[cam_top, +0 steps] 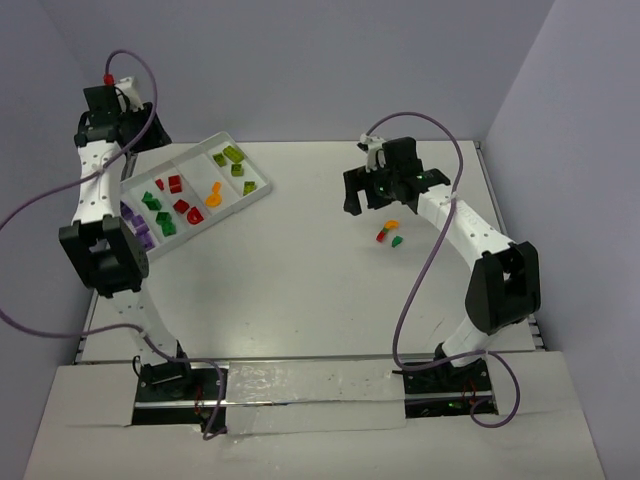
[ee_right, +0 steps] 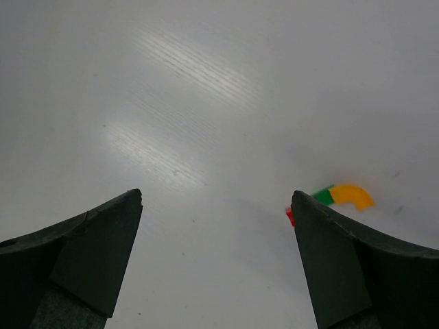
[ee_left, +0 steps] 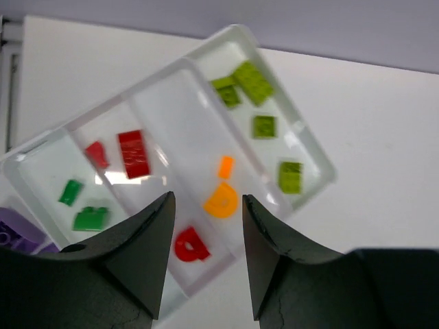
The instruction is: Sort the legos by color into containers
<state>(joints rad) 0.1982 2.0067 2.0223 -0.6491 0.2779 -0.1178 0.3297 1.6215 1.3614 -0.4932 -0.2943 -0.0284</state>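
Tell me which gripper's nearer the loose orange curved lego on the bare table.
Right. The right gripper hovers just beside the orange curved lego, which lies off one fingertip. The left gripper is across the table, above the tray.

Purple bricks [ee_left: 12,232] cut off (left edge).

No readable text or labels anywhere.

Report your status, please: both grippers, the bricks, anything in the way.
Left gripper open, empty, above tray. Right gripper open, empty, near four loose bricks on table. Nothing seen blocking them.
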